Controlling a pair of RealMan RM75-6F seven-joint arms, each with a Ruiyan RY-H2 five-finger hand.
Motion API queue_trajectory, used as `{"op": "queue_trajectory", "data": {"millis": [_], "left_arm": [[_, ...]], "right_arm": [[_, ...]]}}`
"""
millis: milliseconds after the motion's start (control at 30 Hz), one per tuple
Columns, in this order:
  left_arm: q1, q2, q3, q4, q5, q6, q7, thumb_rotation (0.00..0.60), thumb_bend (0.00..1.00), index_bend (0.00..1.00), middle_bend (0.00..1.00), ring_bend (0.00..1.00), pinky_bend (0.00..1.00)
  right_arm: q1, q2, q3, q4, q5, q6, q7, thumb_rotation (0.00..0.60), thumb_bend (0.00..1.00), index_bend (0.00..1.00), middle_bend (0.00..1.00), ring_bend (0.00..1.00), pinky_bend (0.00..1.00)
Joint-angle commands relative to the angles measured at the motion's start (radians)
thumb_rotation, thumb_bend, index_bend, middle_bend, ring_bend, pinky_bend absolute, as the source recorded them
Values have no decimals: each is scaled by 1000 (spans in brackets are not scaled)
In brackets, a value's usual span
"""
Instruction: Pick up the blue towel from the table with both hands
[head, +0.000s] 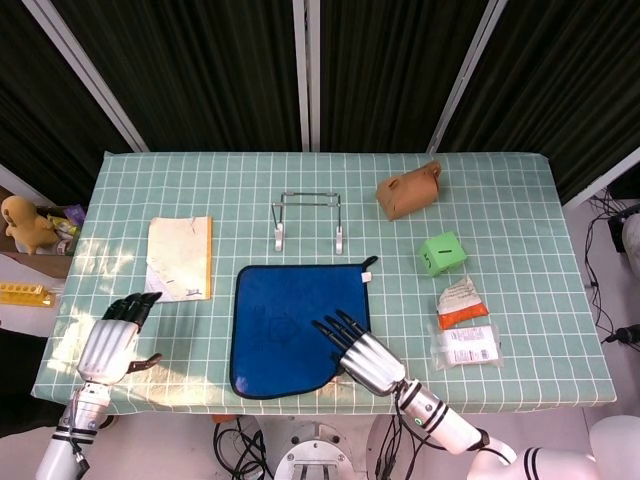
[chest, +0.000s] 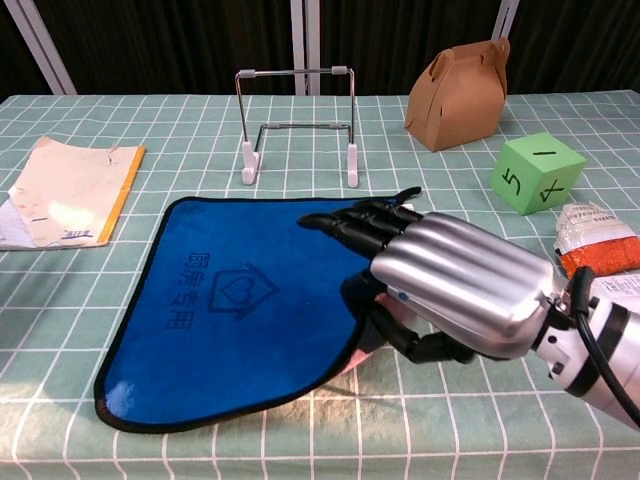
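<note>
The blue towel (head: 285, 325) lies flat on the checked table, near the front edge, its near right corner raised off the cloth (chest: 240, 300). My right hand (head: 360, 355) is at that corner: its fingers stretch over the top of the towel and its thumb sits under the edge, so the corner is pinched and lifted (chest: 440, 290). My left hand (head: 112, 345) is held above the table's near left edge, well left of the towel, fingers extended and holding nothing. The chest view does not show it.
A wire rack (head: 308, 222) stands just behind the towel. A brown paper box (head: 408, 192) and a green die (head: 442, 253) sit at the back right. Snack packets (head: 462, 303) lie right of my right hand. A paper booklet (head: 180, 258) lies to the left.
</note>
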Motion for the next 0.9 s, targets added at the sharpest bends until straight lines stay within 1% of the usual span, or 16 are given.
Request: {"op": "queue_trajectory", "data": {"millis": [33, 167, 200, 267, 333, 367, 467, 600, 700, 833, 900], "left_arm": [[-29, 10, 19, -24, 54, -33, -128, 600, 0, 133, 184, 166, 230], [-73, 12, 24, -27, 72, -99, -242, 594, 0, 156, 206, 200, 287], [-84, 8, 23, -26, 72, -115, -271, 581, 0, 161, 211, 206, 294], [-111, -6, 21, -22, 70, -155, -345, 500, 0, 173, 228, 226, 320], [-135, -19, 19, -19, 64, -197, -400, 456, 0, 179, 236, 234, 331], [-153, -28, 18, -16, 59, -227, -422, 446, 0, 179, 236, 234, 331], [-194, -55, 7, -13, 37, -292, -434, 431, 0, 183, 242, 238, 334], [-225, -105, -24, -14, -3, -324, -415, 424, 0, 194, 252, 245, 334], [-235, -147, -52, -17, -52, -327, -370, 422, 0, 202, 259, 249, 336], [-246, -186, -77, -30, -133, -340, -283, 415, 1, 234, 287, 267, 359], [-249, -189, -84, -42, -161, -345, -274, 384, 1, 244, 296, 274, 365]], "right_arm": [[48, -17, 71, -7, 9, -17, -11, 600, 477, 886, 0, 0, 0], [120, -38, 183, -15, 77, -86, -38, 600, 477, 915, 0, 0, 0], [139, -45, 213, -14, 95, -101, -47, 600, 477, 918, 0, 0, 0], [178, -60, 269, -6, 141, -138, -67, 600, 477, 927, 0, 0, 0], [210, -71, 315, 5, 182, -166, -84, 600, 477, 932, 0, 0, 0], [233, -80, 345, 16, 210, -183, -96, 600, 477, 933, 0, 0, 0], [289, -103, 409, 49, 275, -218, -131, 600, 477, 935, 0, 0, 0], [347, -128, 455, 95, 338, -242, -170, 600, 477, 936, 0, 0, 0], [383, -143, 477, 127, 381, -255, -181, 600, 477, 937, 0, 0, 0], [418, -147, 481, 158, 409, -257, -175, 600, 477, 937, 0, 0, 0], [427, -145, 477, 167, 414, -252, -171, 600, 477, 938, 0, 0, 0]]}}
